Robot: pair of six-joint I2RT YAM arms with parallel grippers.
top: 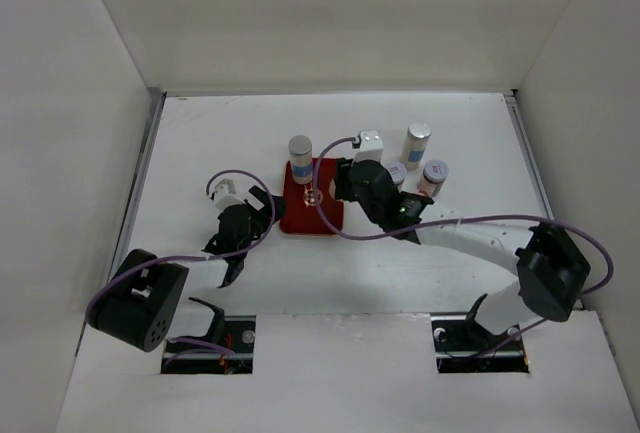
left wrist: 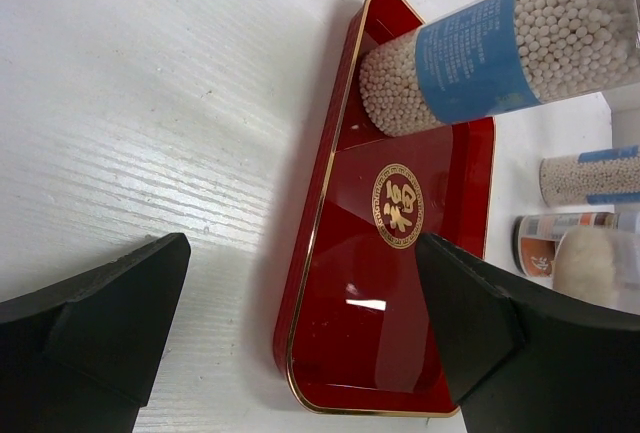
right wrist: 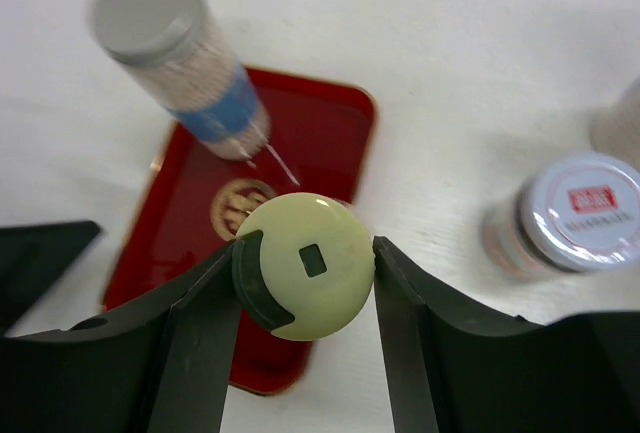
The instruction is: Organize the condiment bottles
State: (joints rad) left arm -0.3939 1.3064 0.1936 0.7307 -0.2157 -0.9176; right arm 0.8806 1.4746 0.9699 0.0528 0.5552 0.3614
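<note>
Clamped in the right gripper [right wrist: 310,251], over the red tray [right wrist: 330,123]: a yellow-green-capped jar [right wrist: 320,238], near the blue-labelled jar [right wrist: 190,63] upright at the tray's far end. Spread wide beside the tray's left edge, the left gripper [left wrist: 302,248]. Right of the tray, three more jars [top: 418,145].

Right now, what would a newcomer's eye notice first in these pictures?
The flat red rectangular tray at the middle of the white table, with a blue-labelled silver-capped jar upright on its far end. Over the tray, the right pincer grips a small jar with a yellow-green cap.
</note>
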